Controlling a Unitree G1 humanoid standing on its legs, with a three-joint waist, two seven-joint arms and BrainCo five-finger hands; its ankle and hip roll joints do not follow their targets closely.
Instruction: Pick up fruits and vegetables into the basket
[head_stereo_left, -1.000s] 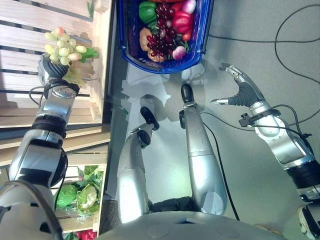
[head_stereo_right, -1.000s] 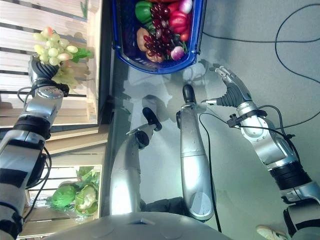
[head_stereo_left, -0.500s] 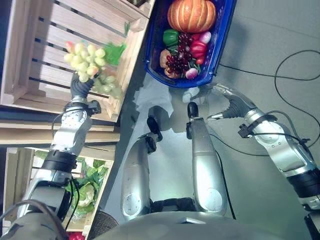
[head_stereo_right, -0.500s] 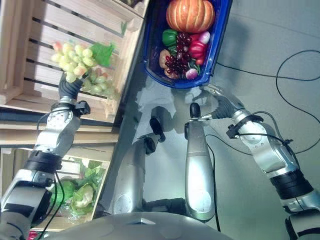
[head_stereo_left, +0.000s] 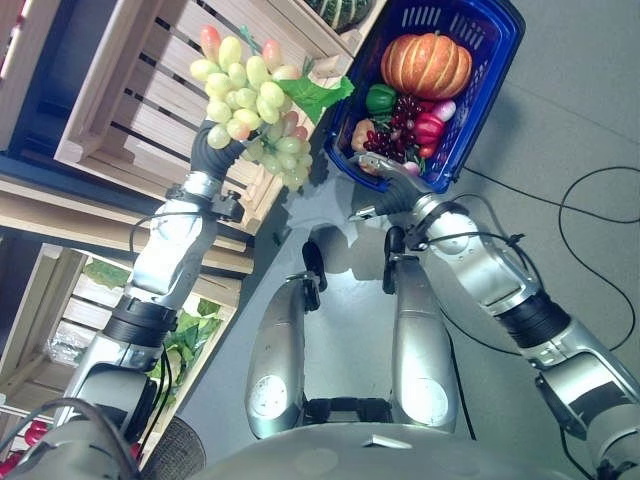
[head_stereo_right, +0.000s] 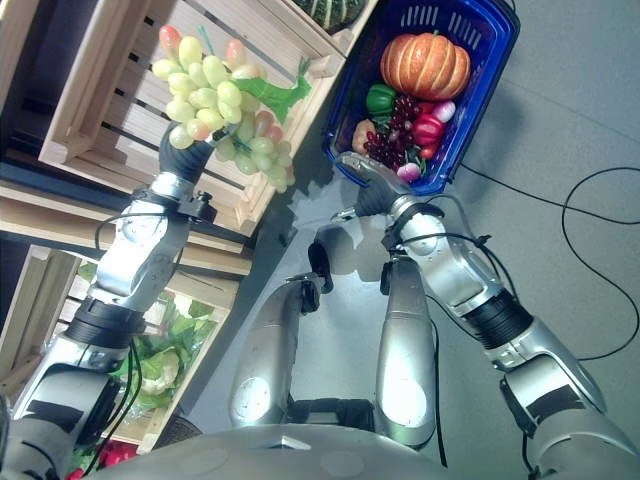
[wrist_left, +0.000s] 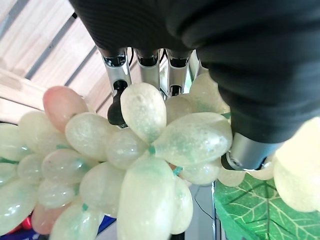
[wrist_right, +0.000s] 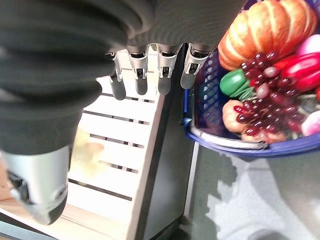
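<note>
My left hand (head_stereo_left: 222, 150) grips a bunch of pale green plastic grapes (head_stereo_left: 250, 85) beside the slatted wooden crate (head_stereo_left: 140, 95). My right hand (head_stereo_left: 385, 180), fingers straight, hovers near the blue plastic basket (head_stereo_left: 490, 75).

Silver-grey arms banded with black end in a dark ribbed cover, each hand (head_stereo_left: 222, 140) silver-fingered, dark-tipped.

one basket (head_stereo_left: 487, 60), one pumpkin (head_stereo_left: 425, 65), two grape bunches (head_stereo_left: 250, 85), several crates (head_stereo_left: 120, 110).

Glossy, waxy plastic-looking grapes (head_stereo_left: 248, 85); pale matt raw-wood slatted crate (head_stereo_left: 130, 95); shiny blue plastic basket (head_stereo_left: 480, 95); smooth grey floor (head_stereo_left: 580, 110).
</note>
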